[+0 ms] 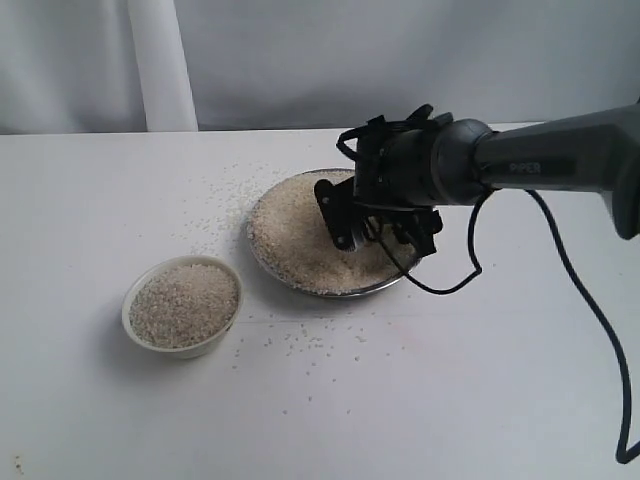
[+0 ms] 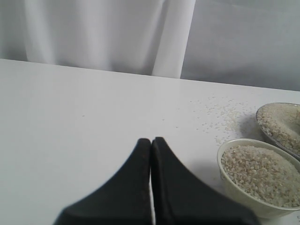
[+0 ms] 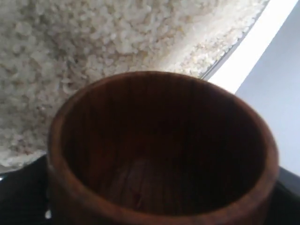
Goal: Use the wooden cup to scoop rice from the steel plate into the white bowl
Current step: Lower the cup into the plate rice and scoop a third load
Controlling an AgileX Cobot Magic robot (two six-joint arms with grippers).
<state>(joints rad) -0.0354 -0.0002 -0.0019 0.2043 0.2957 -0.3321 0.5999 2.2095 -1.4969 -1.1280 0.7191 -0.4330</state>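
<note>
My right gripper (image 1: 375, 225) hangs low over the steel plate (image 1: 262, 262), which holds a wide heap of rice (image 1: 290, 225). It is shut on the wooden cup (image 3: 159, 150). The cup's dark inside is empty and its mouth faces my right wrist camera, close to the plate's rim (image 3: 229, 49). In the exterior view the gripper hides the cup. The white bowl (image 1: 128, 310) stands front left of the plate, nearly full of rice (image 1: 185, 303). My left gripper (image 2: 151, 140) is shut on nothing, above bare table to the left of the bowl (image 2: 234, 192).
Loose grains lie scattered on the white table in front of the plate (image 1: 310, 345) and behind the bowl (image 1: 215, 205). A black cable (image 1: 590, 310) hangs from the right arm down to the table's right side. A pale curtain closes the back.
</note>
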